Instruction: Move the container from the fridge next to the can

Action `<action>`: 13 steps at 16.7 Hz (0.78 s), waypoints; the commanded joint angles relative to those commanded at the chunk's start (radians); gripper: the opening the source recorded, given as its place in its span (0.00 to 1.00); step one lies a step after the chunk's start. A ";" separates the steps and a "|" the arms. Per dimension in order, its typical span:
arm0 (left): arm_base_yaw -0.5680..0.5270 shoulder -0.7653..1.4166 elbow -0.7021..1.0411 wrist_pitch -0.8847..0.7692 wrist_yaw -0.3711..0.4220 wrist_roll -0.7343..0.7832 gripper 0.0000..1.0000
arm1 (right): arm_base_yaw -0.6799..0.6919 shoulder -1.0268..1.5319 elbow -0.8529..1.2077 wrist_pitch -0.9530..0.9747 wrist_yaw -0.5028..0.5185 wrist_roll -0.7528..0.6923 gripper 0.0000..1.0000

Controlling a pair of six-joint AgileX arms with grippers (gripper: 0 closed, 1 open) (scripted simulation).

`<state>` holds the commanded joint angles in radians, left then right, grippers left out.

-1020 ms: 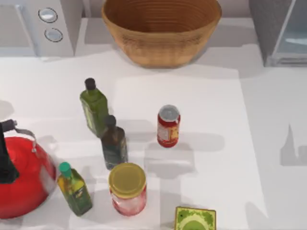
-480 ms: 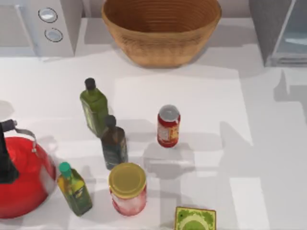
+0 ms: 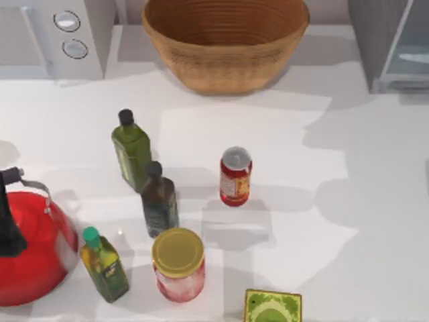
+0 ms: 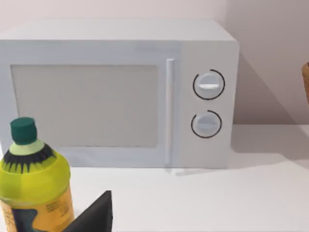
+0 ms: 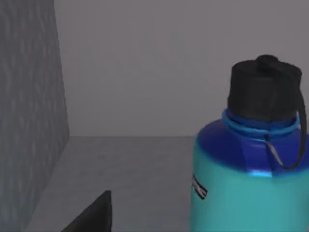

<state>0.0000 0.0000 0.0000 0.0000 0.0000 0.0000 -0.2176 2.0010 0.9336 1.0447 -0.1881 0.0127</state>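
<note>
From above, the white counter is crossed by soft grey shadows, heaviest along its right side. At the back edge stand a white microwave in the left corner, a woven basket in the middle and the grey fridge in the right corner; both appliances are cut off by the frame. The red can stands upright near the middle of the counter. Left of it are a green oil bottle and a darker bottle, and toward the front edge a small green-capped bottle and a pink jar with a yellow lid. A red kettle is cropped at the left edge, and a green box is cropped at the front edge.

The left wrist view faces the microwave's door and two knobs against a pale wall, with a yellow bottle partly out of frame. A dark wedge of the left claw juts in; whether it is spread or pressed together cannot be told.

The right wrist view looks into a dim grey fridge interior. The cyan container stands upright on its floor, its base and far side cut off. A dark wedge of the right claw shows, apart from the container; its state cannot be told.
</note>
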 joint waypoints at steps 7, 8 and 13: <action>0.000 0.000 0.000 0.000 0.000 0.000 1.00 | -0.028 0.231 0.121 0.134 -0.022 -0.002 1.00; 0.000 0.000 0.000 0.000 0.000 0.000 1.00 | -0.028 0.231 0.121 0.134 -0.022 -0.002 1.00; 0.000 0.000 0.000 0.000 0.000 0.000 1.00 | -0.022 0.237 0.133 0.125 -0.018 -0.003 1.00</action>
<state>0.0000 0.0000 0.0000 0.0000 0.0000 0.0000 -0.2400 2.2379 1.0667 1.1700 -0.2062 0.0101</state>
